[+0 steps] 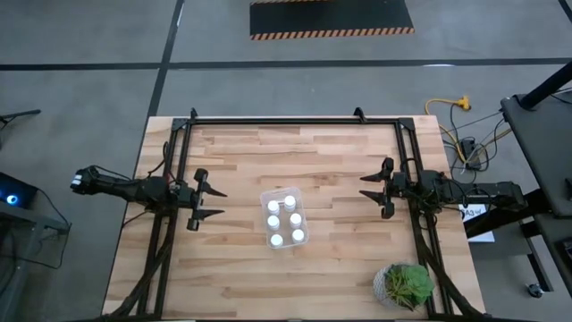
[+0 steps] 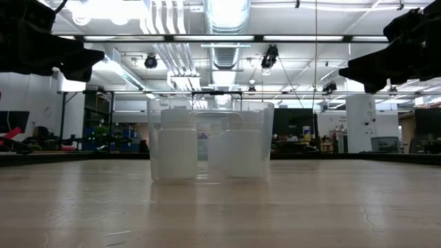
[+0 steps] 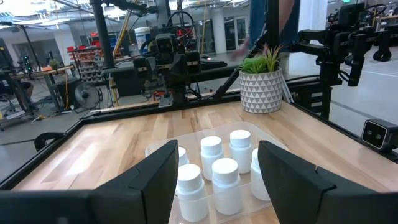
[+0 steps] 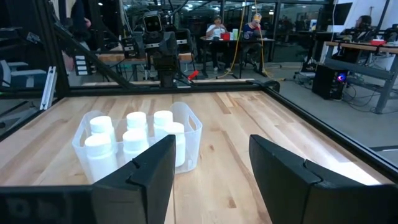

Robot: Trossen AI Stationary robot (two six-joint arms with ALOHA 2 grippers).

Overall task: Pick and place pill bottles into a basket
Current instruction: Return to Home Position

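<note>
Left gripper (image 1: pixel 222 203) is hanging over the left side of the light wooden plank table (image 1: pixel 340 268), fingers spread wide and gripping nothing. Right gripper (image 1: pixel 362 186) is hanging over the right side, also spread and empty. Both are pointing at the centre, well apart from the small clear plastic rectangular basket with rounded corners (image 1: pixel 285 227).

The basket is sitting mid-table, holding six small white cylindrical pill bottles with white caps (image 1: pixel 273 221), all upright in two rows of three.

A green potted plant in a white patterned pot (image 1: pixel 404 284) is standing near the table's front right corner. A black metal frame (image 1: pixel 295 121) is running around the table edge.

In the left wrist view, that arm's own fingers are covering the basket's ends. In the low view, the bottles are showing only as hazy shapes through the clear wall, so their count cannot be read there, and both grippers are being cut off at the upper corners. Beyond the table, people are sitting at a far desk.
</note>
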